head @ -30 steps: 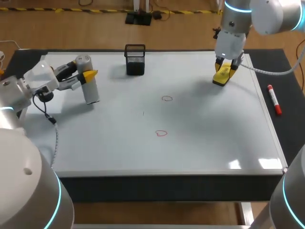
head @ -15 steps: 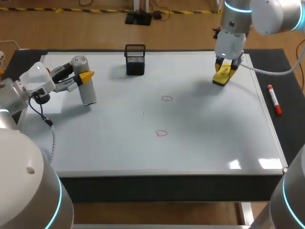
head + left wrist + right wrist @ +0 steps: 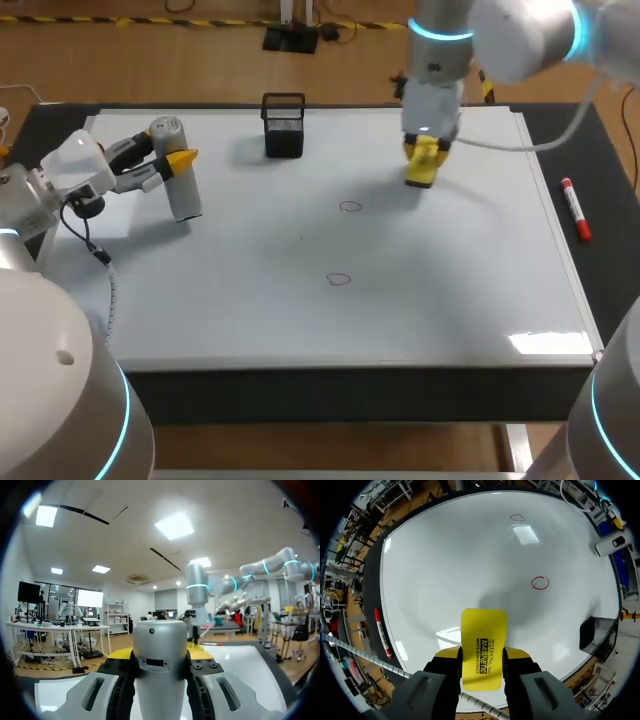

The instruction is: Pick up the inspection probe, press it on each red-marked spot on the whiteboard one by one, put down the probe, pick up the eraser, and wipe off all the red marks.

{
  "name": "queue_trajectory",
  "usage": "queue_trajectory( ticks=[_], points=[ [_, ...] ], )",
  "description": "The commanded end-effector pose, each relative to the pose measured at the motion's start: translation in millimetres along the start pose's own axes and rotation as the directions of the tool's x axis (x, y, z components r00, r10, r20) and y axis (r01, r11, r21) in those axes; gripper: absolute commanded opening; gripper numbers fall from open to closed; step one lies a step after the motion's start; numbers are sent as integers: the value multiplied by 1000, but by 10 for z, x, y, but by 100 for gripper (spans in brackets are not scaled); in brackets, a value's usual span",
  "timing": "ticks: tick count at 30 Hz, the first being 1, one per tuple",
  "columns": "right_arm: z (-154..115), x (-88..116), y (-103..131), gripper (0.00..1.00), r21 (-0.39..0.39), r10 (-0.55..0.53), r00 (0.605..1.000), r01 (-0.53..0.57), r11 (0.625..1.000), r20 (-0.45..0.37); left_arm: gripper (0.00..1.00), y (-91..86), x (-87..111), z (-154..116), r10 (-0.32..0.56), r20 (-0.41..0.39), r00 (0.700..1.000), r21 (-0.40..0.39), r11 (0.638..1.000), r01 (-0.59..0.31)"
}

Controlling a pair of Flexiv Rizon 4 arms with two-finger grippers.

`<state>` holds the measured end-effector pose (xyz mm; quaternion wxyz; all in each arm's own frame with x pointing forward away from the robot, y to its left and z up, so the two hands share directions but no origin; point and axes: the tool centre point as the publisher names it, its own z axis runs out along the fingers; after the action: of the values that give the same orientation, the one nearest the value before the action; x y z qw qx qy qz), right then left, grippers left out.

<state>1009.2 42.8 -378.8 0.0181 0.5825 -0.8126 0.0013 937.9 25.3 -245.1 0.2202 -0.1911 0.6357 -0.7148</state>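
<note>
The silver cylindrical probe (image 3: 180,180) is held upright in the air above the whiteboard's (image 3: 450,290) far left, with my left gripper (image 3: 172,165) shut on its upper part. In the left wrist view the probe (image 3: 161,665) fills the gap between the fingers of the left gripper (image 3: 160,655). My right gripper (image 3: 423,158) is shut on the yellow eraser (image 3: 421,168), just beyond and right of the farther red mark (image 3: 349,207). A second red mark (image 3: 339,280) lies nearer the front. Looking down from the right wrist, the eraser (image 3: 484,645) sticks out from the right gripper (image 3: 482,656), with both red marks (image 3: 540,583) (image 3: 518,517) ahead.
A black mesh holder (image 3: 283,125) stands at the board's far edge, left of the middle. A red marker (image 3: 575,208) lies on the dark mat off the board's right edge.
My right arm has carried the eraser leftward from the far right corner toward the middle of the board. The left gripper shifted the probe slightly left early on, then stayed still.
</note>
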Motion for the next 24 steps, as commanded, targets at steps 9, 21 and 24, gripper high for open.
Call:
queue_trajectory(
  ticks=[9, 21, 24],
  points=[
    [21, -673, 436, 0, 24, -185, 983, 185, 982, -22, 0, -12, 4, -1, 0, 2, 1000, 0, 1000, 0],
    [110, -1151, 837, 0, 14, -300, 954, 300, 954, 23, 0, -12, 4, -1, 0, 2, 1000, 0, 1000, 0],
    [165, -1256, 905, 0, 10, -320, 947, 320, 947, 27, 0, -12, 4, -1, 0, 2, 1000, 0, 1000, 0]
  ],
)
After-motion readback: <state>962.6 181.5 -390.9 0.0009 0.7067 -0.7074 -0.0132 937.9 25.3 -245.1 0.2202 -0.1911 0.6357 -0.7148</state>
